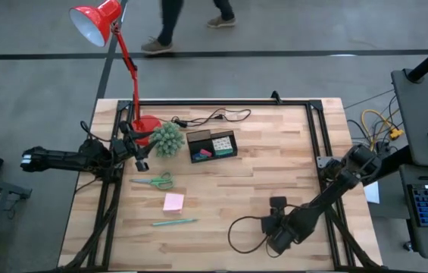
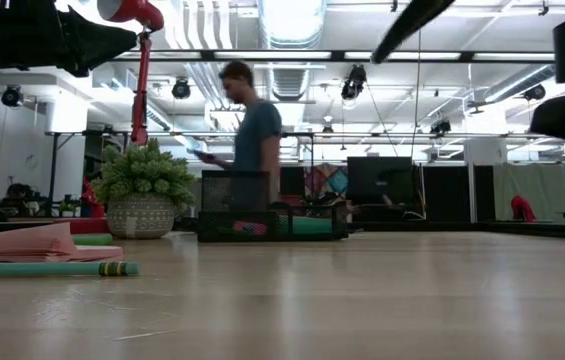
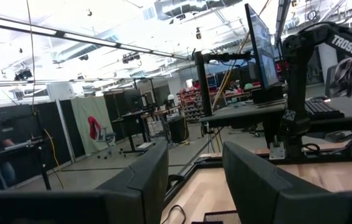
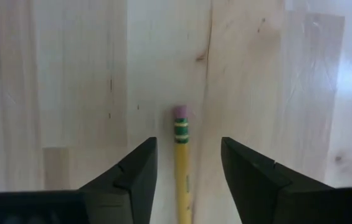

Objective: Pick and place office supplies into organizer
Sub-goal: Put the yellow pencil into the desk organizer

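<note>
A yellow pencil (image 4: 182, 174) with a pink eraser lies flat on the wooden table. My right gripper (image 4: 188, 148) points down over it, open, one finger on each side of the pencil's eraser end with a gap at both sides. In the high view this gripper (image 1: 274, 220) stands near the table's front right and hides the pencil. The black organizer (image 1: 212, 145) sits at the far middle, with pink and green items inside. Green-handled scissors (image 1: 154, 182), a pink sticky pad (image 1: 173, 201) and a green pencil (image 1: 174, 222) lie left of centre. My left gripper (image 3: 194, 180) waits open at the left edge.
A spiky green plant (image 1: 168, 139) and the red lamp's base (image 1: 147, 125) stand just left of the organizer, and a black cable (image 1: 217, 117) lies behind it. A person walks beyond the far edge. Bare wood lies between the organizer and my right gripper.
</note>
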You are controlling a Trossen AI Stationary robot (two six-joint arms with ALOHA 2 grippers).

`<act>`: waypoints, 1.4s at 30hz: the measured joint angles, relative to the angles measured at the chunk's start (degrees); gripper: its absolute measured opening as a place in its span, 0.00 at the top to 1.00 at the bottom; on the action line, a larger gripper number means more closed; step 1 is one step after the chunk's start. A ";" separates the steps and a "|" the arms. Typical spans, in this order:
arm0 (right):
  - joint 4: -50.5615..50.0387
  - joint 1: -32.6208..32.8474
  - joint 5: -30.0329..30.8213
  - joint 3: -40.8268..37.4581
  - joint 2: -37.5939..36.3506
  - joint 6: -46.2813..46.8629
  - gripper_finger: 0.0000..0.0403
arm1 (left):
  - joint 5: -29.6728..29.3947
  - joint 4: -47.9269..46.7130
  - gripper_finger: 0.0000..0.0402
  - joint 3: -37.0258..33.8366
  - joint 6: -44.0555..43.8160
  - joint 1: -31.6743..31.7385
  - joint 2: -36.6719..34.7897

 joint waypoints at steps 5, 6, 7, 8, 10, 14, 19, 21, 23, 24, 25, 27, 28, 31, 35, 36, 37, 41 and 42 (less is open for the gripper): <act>0.24 -2.26 -4.47 -1.09 0.00 -2.00 0.59 | 0.00 0.00 0.65 0.00 0.00 0.00 0.00; 0.41 -2.80 -5.53 -1.36 -0.11 -2.00 0.59 | 0.00 0.00 0.65 0.00 0.00 -0.02 0.00; 0.51 -3.22 -6.32 -1.49 -0.15 -1.98 0.59 | 0.00 0.02 0.65 0.00 0.00 0.00 0.00; 0.62 -3.53 -6.73 -1.69 -0.21 -1.97 0.60 | 0.00 0.02 0.65 0.00 0.00 0.00 0.00; 0.83 -4.18 -6.77 -1.87 -0.24 -2.24 0.60 | 0.00 0.02 0.65 0.00 0.01 0.00 0.00; 1.28 -5.35 -8.67 -1.90 -0.24 -4.92 0.63 | 0.00 0.02 0.65 0.00 0.00 0.01 0.00; 2.06 -6.52 -10.47 -1.98 -0.22 -6.84 0.68 | 0.00 0.02 0.65 0.00 0.02 0.00 0.00; 2.08 -7.22 -11.65 -1.99 -0.22 -7.56 0.71 | 0.00 0.02 0.65 0.00 0.02 -0.02 0.00; 2.02 -7.92 -12.52 -2.01 -0.22 -7.79 0.73 | 0.00 0.02 0.65 0.00 0.01 -0.01 0.00; 2.02 -8.18 -12.55 -2.02 -0.22 -7.79 0.75 | 0.00 0.02 0.65 0.00 0.01 -0.01 0.00; 2.00 -8.42 -12.55 -2.02 -0.22 -7.79 0.76 | 0.00 0.02 0.65 0.00 0.00 -0.02 0.00; 1.96 -8.88 -12.76 -2.04 -0.20 -7.77 0.78 | 0.00 0.02 0.65 0.00 0.02 -0.01 0.00; 1.92 -9.02 -12.81 -2.04 -0.20 -7.77 0.79 | 0.00 0.02 0.65 0.00 0.00 0.00 0.00; 1.96 -9.13 -12.69 -2.23 -0.19 -7.77 0.83 | 0.00 0.02 0.65 0.00 0.02 -0.01 0.00; 2.02 -9.13 -12.46 -2.44 -0.22 -7.77 0.88 | 0.00 0.02 0.65 0.00 0.00 -0.01 0.00; 2.02 -9.13 -12.39 -2.44 -0.22 -7.77 0.90 | 0.00 0.02 0.65 0.00 0.02 0.01 0.00; 2.00 -9.13 -12.30 -2.46 -0.22 -7.77 0.92 | 0.00 0.02 0.65 0.00 0.00 -0.01 0.00; 1.98 -9.13 -12.18 -2.46 -0.20 -7.77 0.96 | 0.00 0.03 0.65 0.00 0.02 0.00 0.00; 1.98 -9.13 -12.16 -2.46 -0.18 -7.77 0.97 | 0.00 0.04 0.65 0.00 0.02 0.00 0.00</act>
